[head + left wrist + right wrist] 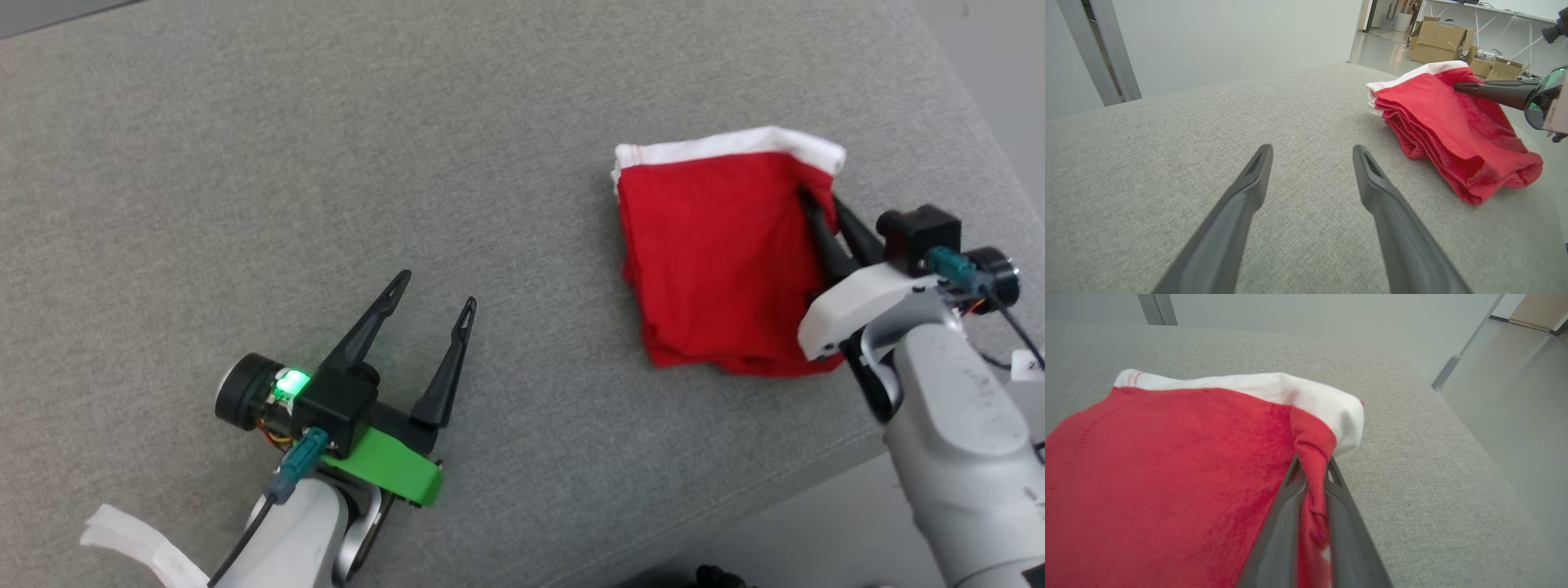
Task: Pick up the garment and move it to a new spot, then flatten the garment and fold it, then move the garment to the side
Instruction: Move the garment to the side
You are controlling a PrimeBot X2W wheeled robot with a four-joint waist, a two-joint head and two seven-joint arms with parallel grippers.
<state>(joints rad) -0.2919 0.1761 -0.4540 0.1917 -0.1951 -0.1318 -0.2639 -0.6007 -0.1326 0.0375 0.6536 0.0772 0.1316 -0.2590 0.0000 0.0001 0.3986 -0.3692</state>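
Right pincer clenched on pinch of garment just below white band. Garment lay folded in layers near right edge of grey bench. Left pincer released, well apart. Cloth judged light, limp, prone to unfolding; safer hold probably through all layers at edge.

Garment lies on the surface's right side; left gripper well apart leftward.

The garment was soft, matt red knit cloth with a white cloth band. The padded surface was grey woven fabric, matt and coarse-grained. The left gripper had smooth, matt dark plastic fingers and a green plastic mount.
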